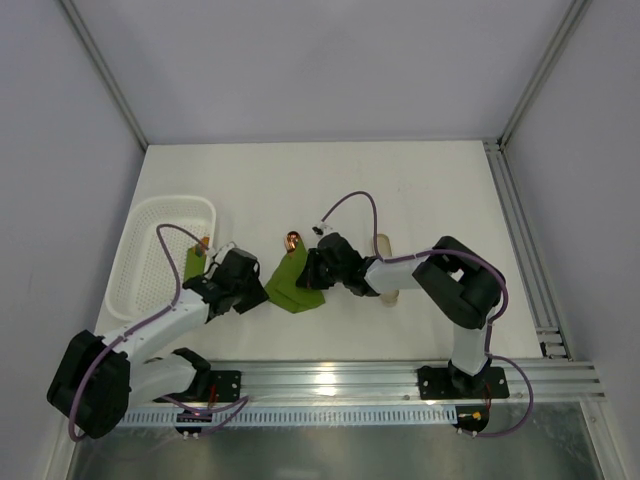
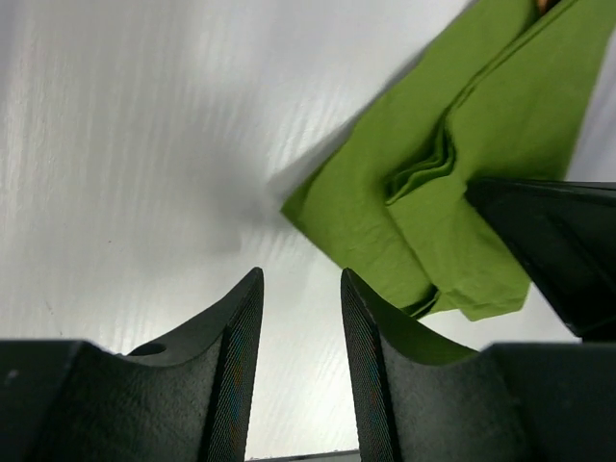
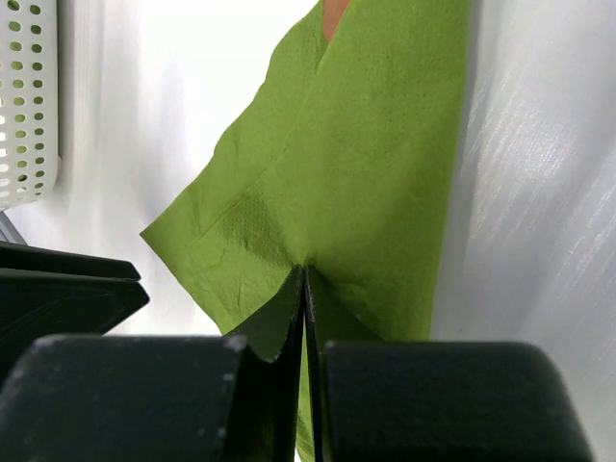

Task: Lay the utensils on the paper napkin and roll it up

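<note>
Rolling step: right end effector (image 3: 304, 277) clamped on paper napkin (image 3: 366, 173); left end effector (image 2: 300, 289) apart, empty, probably must catch the fold next.

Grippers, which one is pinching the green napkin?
The right gripper: its jaws are shut on the paper napkin. The left gripper stands open beside it, with nothing between its jaws.

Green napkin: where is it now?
Top view: the napkin lies at the near middle of the table, right of the white basket, between the left gripper and the right gripper, which pinches its edge.
</note>
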Robot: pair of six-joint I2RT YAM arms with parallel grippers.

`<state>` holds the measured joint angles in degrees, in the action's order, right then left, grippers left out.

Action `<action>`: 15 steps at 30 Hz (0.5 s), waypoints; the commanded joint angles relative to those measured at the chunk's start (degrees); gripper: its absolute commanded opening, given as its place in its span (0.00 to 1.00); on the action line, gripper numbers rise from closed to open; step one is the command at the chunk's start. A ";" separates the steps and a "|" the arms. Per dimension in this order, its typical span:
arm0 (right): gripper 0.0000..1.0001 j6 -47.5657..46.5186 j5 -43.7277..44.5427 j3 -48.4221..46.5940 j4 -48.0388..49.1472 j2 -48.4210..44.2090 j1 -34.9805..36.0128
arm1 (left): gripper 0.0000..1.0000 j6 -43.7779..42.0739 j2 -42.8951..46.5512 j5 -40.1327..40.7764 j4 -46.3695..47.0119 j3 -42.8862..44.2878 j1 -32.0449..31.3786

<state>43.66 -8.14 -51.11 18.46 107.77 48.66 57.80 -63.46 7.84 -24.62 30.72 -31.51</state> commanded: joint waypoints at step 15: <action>0.04 -1.65 2.78 1.19 -1.49 0.25 0.47 | 0.36 4.77 -5.80 -1.42 10.20 -4.52 0.13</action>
<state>43.66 -8.01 -50.81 19.14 107.77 48.77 61.67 -68.53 6.48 -17.23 28.05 -31.51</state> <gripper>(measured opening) 0.037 0.367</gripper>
